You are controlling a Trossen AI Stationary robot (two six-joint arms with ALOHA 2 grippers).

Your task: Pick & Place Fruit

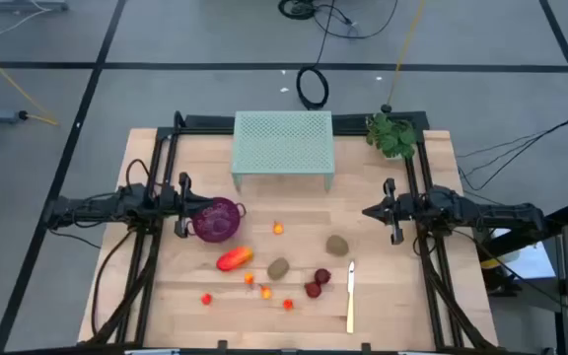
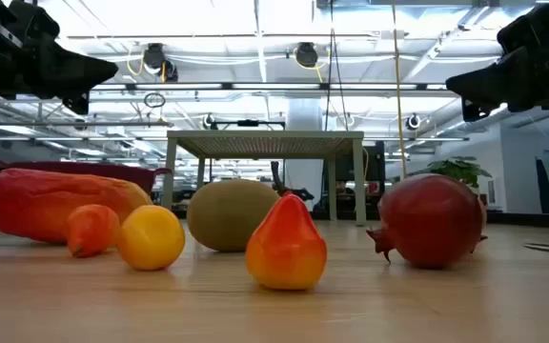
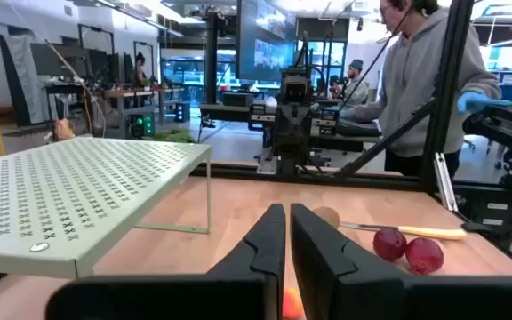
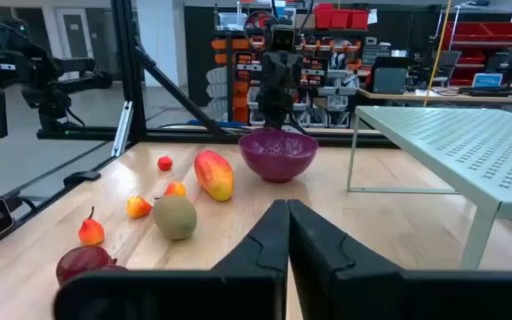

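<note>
Closed and empty, the left gripper (image 1: 181, 205) hangs beside the purple bowl (image 1: 217, 219) and the right gripper (image 1: 390, 209) waits shut across the wooden table (image 1: 383, 296), the mango (image 1: 234, 258), kiwis (image 1: 278, 267), pomegranates (image 1: 317, 284) and small orange fruits (image 1: 265, 291) scattered between them.

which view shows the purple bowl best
The right wrist view: the purple bowl sits whole and unblocked on the table, beside the elongated red-orange fruit. The high view shows it from above, small, by the left gripper. The low and left wrist views do not clearly show it.
</note>
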